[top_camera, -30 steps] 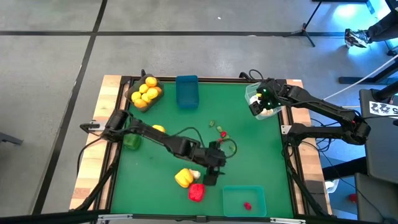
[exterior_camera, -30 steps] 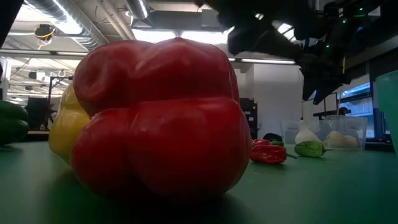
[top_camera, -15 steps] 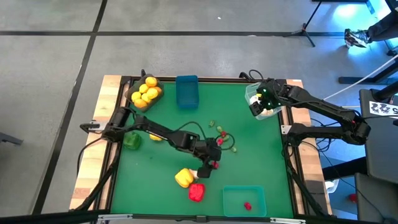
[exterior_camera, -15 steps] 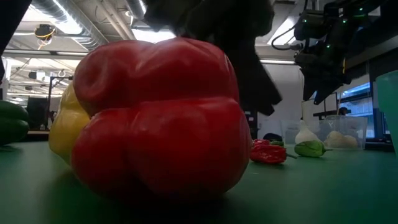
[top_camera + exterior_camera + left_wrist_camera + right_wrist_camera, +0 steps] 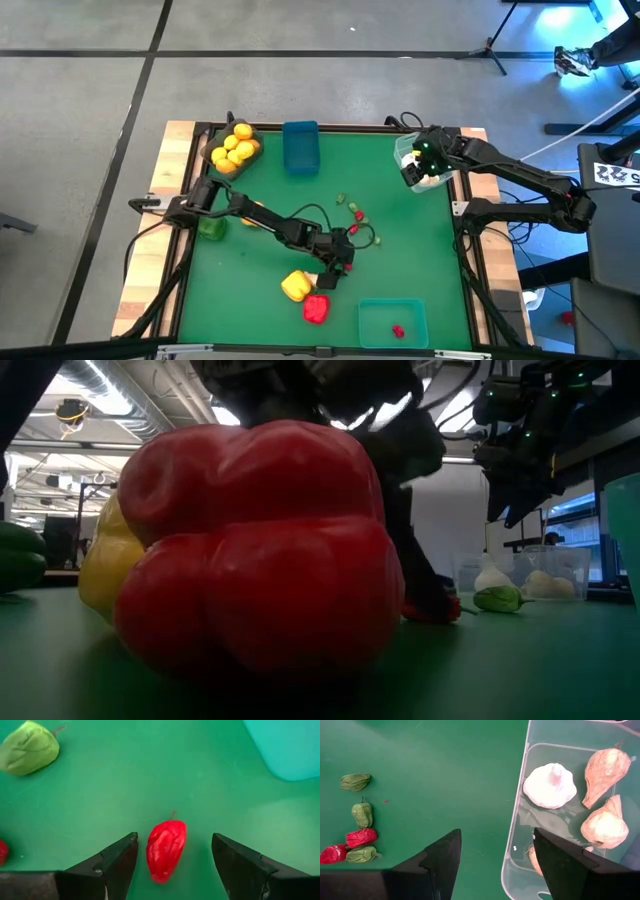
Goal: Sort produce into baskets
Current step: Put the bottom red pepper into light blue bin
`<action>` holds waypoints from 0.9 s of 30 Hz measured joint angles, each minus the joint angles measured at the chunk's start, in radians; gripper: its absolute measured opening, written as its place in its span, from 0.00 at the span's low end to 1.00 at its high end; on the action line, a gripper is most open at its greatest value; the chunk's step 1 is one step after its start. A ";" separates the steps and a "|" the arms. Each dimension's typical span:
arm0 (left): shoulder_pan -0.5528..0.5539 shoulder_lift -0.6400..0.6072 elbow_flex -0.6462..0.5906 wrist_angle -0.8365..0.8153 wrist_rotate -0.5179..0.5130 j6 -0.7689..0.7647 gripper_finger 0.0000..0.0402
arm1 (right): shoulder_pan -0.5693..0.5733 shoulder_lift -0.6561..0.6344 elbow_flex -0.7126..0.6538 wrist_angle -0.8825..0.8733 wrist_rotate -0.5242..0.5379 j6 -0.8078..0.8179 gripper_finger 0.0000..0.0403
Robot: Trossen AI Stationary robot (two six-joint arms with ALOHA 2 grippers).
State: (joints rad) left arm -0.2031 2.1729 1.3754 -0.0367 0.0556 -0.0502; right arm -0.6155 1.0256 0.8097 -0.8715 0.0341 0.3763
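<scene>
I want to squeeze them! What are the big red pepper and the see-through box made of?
The red pepper looks like smooth, glossy plastic or rubber: light gleams off its lobes. The see-through box looks like thin clear plastic, since the green mat shows through it. How squishy they are can't be told.

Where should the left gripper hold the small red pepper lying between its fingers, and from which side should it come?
Grip the small red pepper across its narrow middle, coming straight down from above. It lies flat on the green mat, long axis running between the open fingers of the left gripper, so closing should pinch its two long sides.
</scene>
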 joint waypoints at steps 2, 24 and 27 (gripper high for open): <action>0.002 0.011 0.002 0.003 0.002 0.001 0.62 | 0.000 0.000 0.000 0.000 0.000 0.000 0.60; 0.001 -0.014 -0.001 -0.008 0.025 -0.008 0.20 | 0.000 0.000 0.000 0.001 0.010 0.013 0.60; 0.000 -0.047 -0.001 -0.003 0.024 -0.022 0.19 | 0.000 0.000 0.000 0.002 0.010 0.013 0.60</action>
State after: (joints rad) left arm -0.2027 2.1261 1.3744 -0.0396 0.0799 -0.0721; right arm -0.6155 1.0256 0.8097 -0.8696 0.0442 0.3893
